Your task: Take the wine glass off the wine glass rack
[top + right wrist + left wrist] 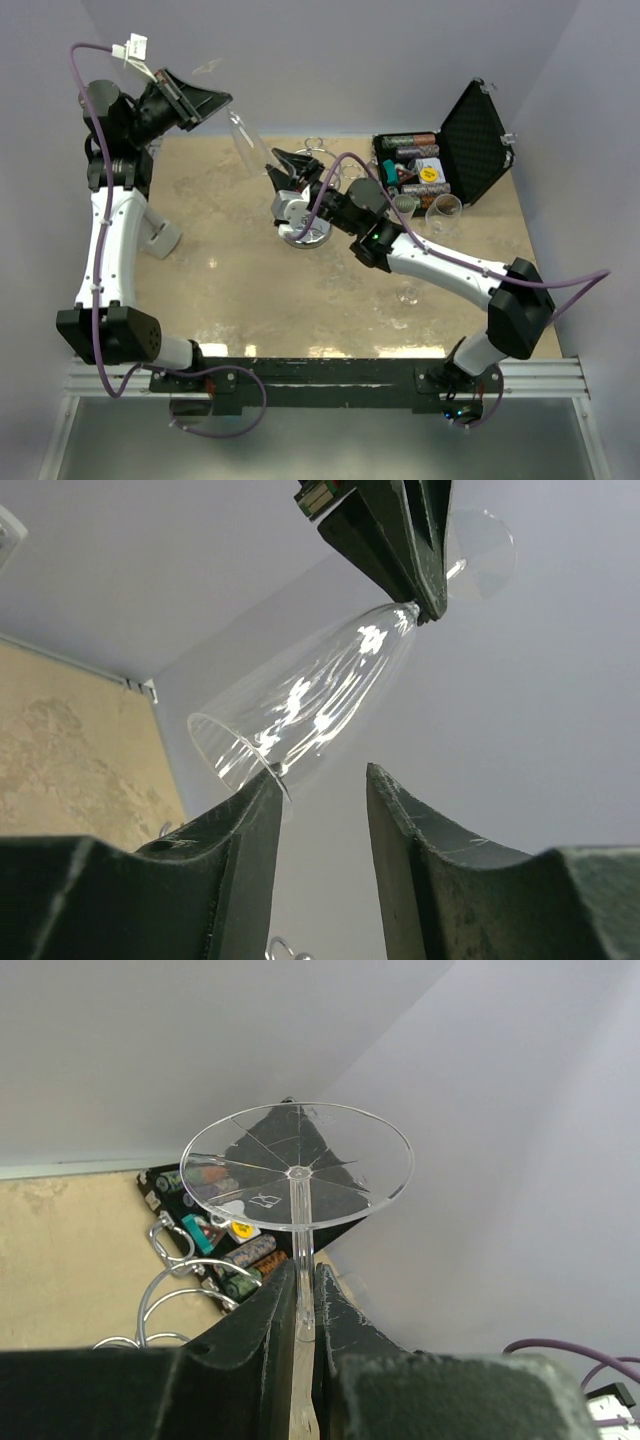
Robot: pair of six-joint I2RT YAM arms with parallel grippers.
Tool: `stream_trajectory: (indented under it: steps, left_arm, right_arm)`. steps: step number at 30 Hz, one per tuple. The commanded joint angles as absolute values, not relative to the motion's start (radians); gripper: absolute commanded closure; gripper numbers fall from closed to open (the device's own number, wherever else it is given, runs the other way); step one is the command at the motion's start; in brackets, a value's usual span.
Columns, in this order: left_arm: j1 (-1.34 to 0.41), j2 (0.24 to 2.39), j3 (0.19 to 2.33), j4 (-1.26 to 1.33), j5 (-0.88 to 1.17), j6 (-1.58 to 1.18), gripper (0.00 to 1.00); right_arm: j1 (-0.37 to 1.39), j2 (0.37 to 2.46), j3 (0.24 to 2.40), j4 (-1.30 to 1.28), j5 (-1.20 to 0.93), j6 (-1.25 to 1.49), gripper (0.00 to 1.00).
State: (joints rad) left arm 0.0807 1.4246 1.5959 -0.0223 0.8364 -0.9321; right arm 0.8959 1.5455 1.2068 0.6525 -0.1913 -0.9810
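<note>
The wine glass rack (303, 232) stands bare of the wine glass (243, 135), which hangs tilted, up and left of it. The left gripper (303, 1282) pinches the stem. The right gripper (320, 780) gapes empty close by the rack. I'd say the removal is done, bar setting the glass down.

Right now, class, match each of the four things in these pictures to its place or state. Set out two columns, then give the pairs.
1. clear stemmed wine glass
2. shiny chrome wire rack
3. black case of poker chips
4. right gripper

a. lid open, far right of the table
b. jaws apart
c. held by its stem in the left gripper
d. standing mid-table

Pairs: 1-c, 2-d, 3-a, 4-b
</note>
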Motion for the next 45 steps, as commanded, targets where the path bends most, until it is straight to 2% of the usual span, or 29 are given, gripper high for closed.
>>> stream_trajectory:
  steps: [1,8,15,16,18,22,23,24,25,28,29,33,39,41,45]
  left_arm:
    - [0.081,1.419,1.620,-0.054,0.857,-0.940,1.00]
    - [0.132,1.428,1.583,-0.077,0.816,-1.005,1.00]
    - [0.141,1.411,1.516,-0.110,0.758,-1.045,1.00]
    - [0.143,1.405,1.509,-0.127,0.730,-1.046,1.00]
    - [0.144,1.394,1.491,-0.167,0.675,-1.051,1.00]
    - [0.150,1.373,1.444,-0.219,0.560,-1.029,1.00]
    - [0.150,1.365,1.436,-0.222,0.531,-1.005,0.92]
    - [0.149,1.353,1.424,-0.218,0.496,-0.974,0.64]
    - [0.152,1.339,1.410,-0.207,0.482,-0.910,0.50]
    - [0.153,1.287,1.370,-0.143,0.550,-0.693,0.21]
    - [0.153,1.254,1.333,-0.114,0.613,-0.614,0.01]
    - [0.153,1.096,1.203,-0.161,0.712,-0.384,0.00]
    - [0.155,0.861,1.166,-0.317,0.651,-0.135,0.00]
    - [0.155,0.818,1.186,-0.357,0.574,-0.080,0.00]
    - [0.155,0.815,1.224,-0.316,0.278,0.047,0.00]
  right_arm:
    - [0.914,1.554,1.224,0.857,-0.161,-0.999,0.60]
    - [0.922,1.591,1.261,0.931,-0.106,-0.983,0.79]
    - [0.922,1.632,1.347,0.965,-0.049,-0.937,0.78]
    - [0.922,1.640,1.367,0.954,-0.054,-0.936,0.81]
    - [0.922,1.654,1.391,0.951,-0.061,-0.936,1.00]
    - [0.922,1.660,1.434,0.898,-0.063,-0.916,1.00]
    - [0.920,1.658,1.445,0.875,-0.055,-0.904,1.00]
    - [0.922,1.658,1.472,0.855,-0.042,-0.888,1.00]
    - [0.920,1.658,1.501,0.803,-0.046,-0.876,1.00]
    - [0.916,1.666,1.603,0.668,-0.017,-0.838,1.00]
    - [0.911,1.669,1.626,0.626,-0.017,-0.821,1.00]
    - [0.910,1.683,1.725,0.487,-0.003,-0.795,1.00]
    - [0.897,1.710,1.873,0.235,0.009,-0.764,1.00]
    - [0.897,1.701,1.928,0.129,-0.018,-0.752,1.00]
    - [0.899,1.655,2.031,-0.154,-0.084,-0.704,1.00]
